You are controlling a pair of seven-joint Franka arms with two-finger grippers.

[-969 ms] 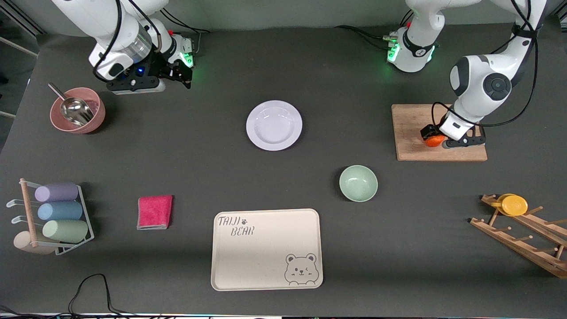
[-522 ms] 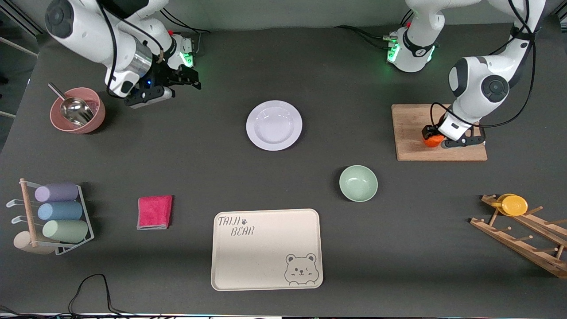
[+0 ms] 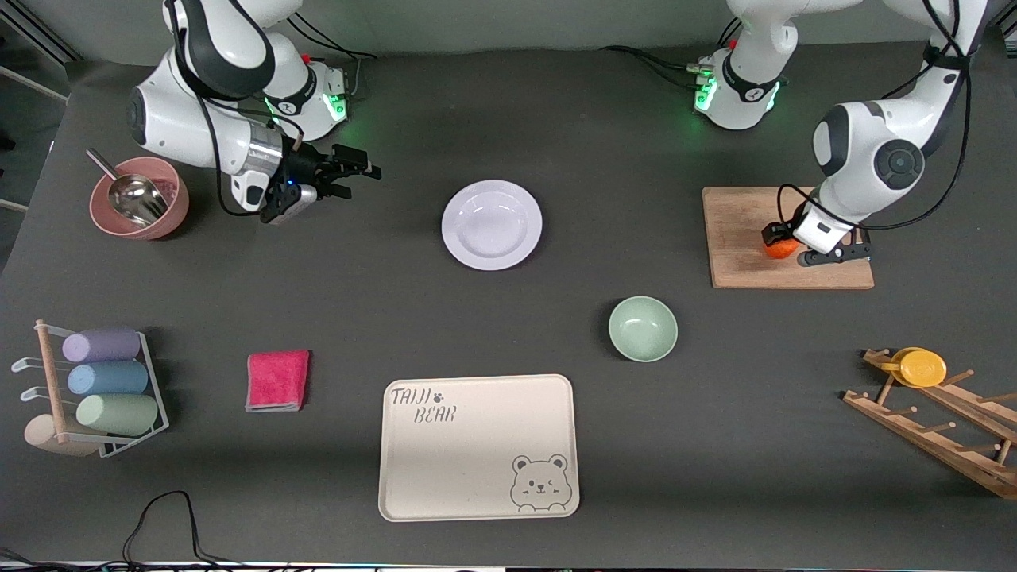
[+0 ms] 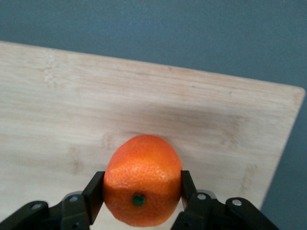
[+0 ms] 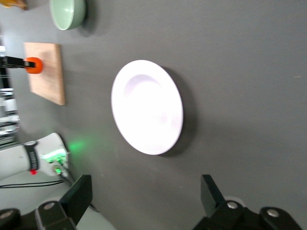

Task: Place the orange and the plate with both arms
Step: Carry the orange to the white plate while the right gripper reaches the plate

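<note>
- The left end effector point(image 3: 783, 245) was clamped on the orange point(image 3: 780, 247), one finger on each side of the fruit.
- The orange sat on the wooden board point(image 3: 735, 238), near the table edge at the left arm's end. I could not tell if it had left the wood yet.
- The right end effector point(image 3: 353, 171) hung over bare table point(image 3: 508, 95) near the edge where the robots stand, with its fingers wide apart and nothing between them.
- The plate point(image 3: 492, 224) lay flat in the middle of the table, well apart from both end effectors.
- I think the step in hand was lifting the orange. A round fruit can roll, so the squeeze should be kept across its fat middle and the lift should go straight up and slowly.
- The right arm would do well to come in low at the plate's rim, since a flat plate gives little to grab.
</note>
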